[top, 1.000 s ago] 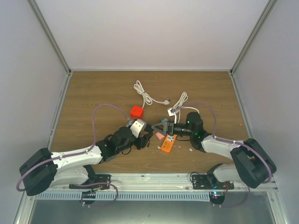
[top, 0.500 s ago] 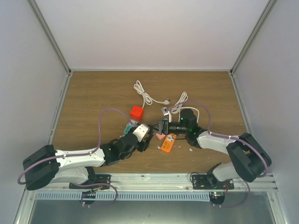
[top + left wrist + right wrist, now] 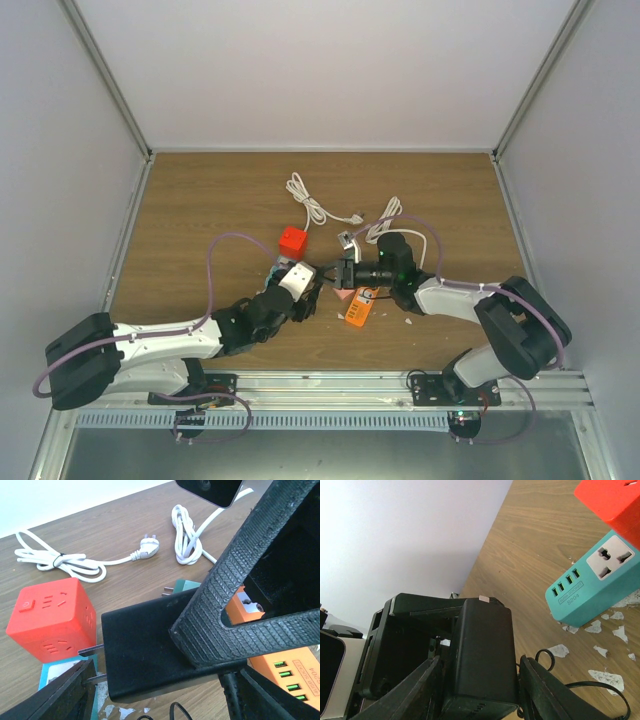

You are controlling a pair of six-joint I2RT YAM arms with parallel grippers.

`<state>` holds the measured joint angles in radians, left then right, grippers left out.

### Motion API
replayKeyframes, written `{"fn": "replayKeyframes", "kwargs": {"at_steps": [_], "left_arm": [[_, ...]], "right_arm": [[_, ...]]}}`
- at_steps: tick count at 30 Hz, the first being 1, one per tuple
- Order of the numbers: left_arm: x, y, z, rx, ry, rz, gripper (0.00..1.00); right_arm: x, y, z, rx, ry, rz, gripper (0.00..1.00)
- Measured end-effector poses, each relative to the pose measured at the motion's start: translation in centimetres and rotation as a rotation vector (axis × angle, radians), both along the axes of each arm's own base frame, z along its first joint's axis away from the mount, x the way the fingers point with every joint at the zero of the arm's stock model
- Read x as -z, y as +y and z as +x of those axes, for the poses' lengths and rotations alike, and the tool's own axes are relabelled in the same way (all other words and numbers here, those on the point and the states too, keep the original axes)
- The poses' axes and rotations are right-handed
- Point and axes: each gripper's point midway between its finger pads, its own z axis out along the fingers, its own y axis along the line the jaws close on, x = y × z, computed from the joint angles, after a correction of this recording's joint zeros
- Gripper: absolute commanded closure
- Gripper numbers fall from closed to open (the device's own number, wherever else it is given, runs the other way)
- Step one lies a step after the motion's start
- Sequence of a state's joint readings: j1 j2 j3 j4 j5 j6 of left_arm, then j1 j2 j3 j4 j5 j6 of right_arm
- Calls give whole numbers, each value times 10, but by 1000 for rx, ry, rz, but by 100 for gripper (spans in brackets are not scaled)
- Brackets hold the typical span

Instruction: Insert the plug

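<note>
1. Right wrist view: the right hand (image 3: pixel 480 662) is closing around the black plug (image 3: pixel 480 630) above the table (image 3: pixel 540 540).
2. Left hand (image 3: pixel 166 672) is spread, its fingers bracketing the plug.
3. Just beyond lie a teal power strip (image 3: pixel 590 585) and a red cube socket (image 3: pixel 615 500).

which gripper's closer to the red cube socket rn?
Left. The left gripper sits just on the near side of the red cube socket; the right gripper is farther off to its right, on the black adapter.
</note>
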<state>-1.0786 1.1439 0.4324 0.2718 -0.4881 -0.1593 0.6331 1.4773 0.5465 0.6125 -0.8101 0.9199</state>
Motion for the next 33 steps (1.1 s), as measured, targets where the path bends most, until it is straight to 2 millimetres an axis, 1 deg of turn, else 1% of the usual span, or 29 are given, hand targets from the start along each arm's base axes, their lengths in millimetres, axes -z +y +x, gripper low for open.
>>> {"fn": "replayKeyframes", "kwargs": {"at_steps": [4,6,8,10,12,14,15,16,18,21,22,26,29,31,33], "left_arm": [[0,0,0,0,-3,5,69],[0,0,-1,1,-5,7,68],[1,0,-1,4,-8,9,68],[1,0,-2,4,-10,13,66],[4,1,-1,0,-13,30,62],[6,1,-2,0,-13,37,55],[7,1,-2,0,-12,38,51],[7,1,-2,0,-12,38,44],[7,2,-2,-1,-12,38,26],[7,2,-2,-2,-11,33,13],[7,1,-2,-3,-9,27,2],[7,0,-4,-1,-6,21,1],[6,-2,-10,7,-13,25,1],[5,-5,-14,19,-25,35,1],[4,-11,-21,36,-57,59,1]], "right_arm": [[0,0,0,0,1,-1,57],[0,0,0,0,1,-1,59],[0,0,0,0,0,-1,67],[-1,0,-1,1,1,0,76],[-1,0,0,7,12,1,87],[0,0,0,13,20,-4,98],[0,0,0,12,19,-5,99],[0,0,0,12,18,-5,100],[0,0,0,14,18,-5,100],[0,0,0,15,16,-6,99],[0,-1,1,19,16,-6,100],[-2,-5,3,37,25,-12,100],[-3,-13,6,62,52,-27,100],[-2,-19,10,87,83,-56,99],[-5,-23,17,111,101,-87,100]]}}
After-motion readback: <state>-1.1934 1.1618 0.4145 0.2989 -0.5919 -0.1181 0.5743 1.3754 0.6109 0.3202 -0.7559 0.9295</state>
